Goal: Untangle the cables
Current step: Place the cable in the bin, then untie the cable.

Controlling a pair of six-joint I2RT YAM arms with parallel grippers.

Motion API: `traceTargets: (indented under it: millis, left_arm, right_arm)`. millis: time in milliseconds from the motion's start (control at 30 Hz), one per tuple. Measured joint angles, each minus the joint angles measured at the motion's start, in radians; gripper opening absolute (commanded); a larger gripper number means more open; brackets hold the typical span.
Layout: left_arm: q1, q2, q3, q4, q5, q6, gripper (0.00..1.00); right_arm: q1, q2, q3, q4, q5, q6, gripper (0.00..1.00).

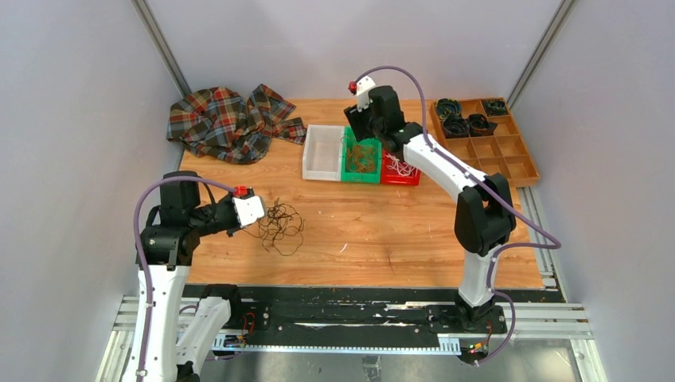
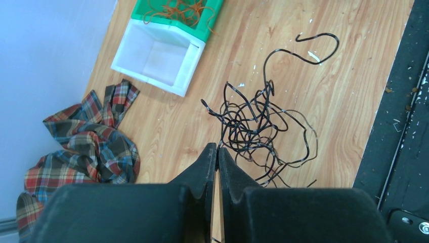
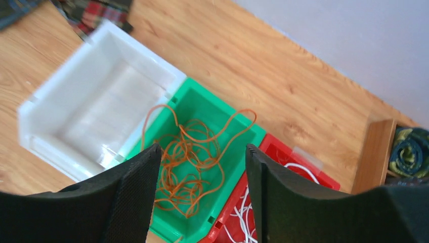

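The left gripper (image 2: pixel 217 148), jaws pressed together beside the black cables (image 2: pixel 249 125), may drag the whole knot; the right gripper (image 3: pixel 202 150) hangs with jaws spread.

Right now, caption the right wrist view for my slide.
Open right gripper above green bin of orange cables, white bin alongside.

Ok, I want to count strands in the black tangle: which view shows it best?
Left wrist: the black cable tangle lies mid-frame, single strands distinct above the table. Top external shows only a small dark knot; right wrist misses it.
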Motion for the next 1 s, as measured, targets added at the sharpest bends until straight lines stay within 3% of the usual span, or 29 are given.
traceTargets:
  millis: [233,633,867,1000]
  left_arm:
    - [0.000,-0.005,0.001,0.000,0.007,-0.013,0.09]
    - [0.000,0.007,0.022,0.000,0.039,-0.048,0.11]
    - [0.000,0.062,0.052,0.000,0.084,-0.122,0.13]
    - [0.000,0.086,0.080,0.001,0.116,-0.156,0.14]
  right_arm:
    - [0.000,-0.019,0.066,-0.032,-0.067,0.026,0.64]
    - [0.023,-0.237,-0.145,0.040,-0.270,0.092,0.68]
    - [0.224,-0.603,-0.402,0.294,-0.515,0.110,0.74]
    - [0.320,-0.664,-0.422,0.363,-0.602,0.123,0.74]
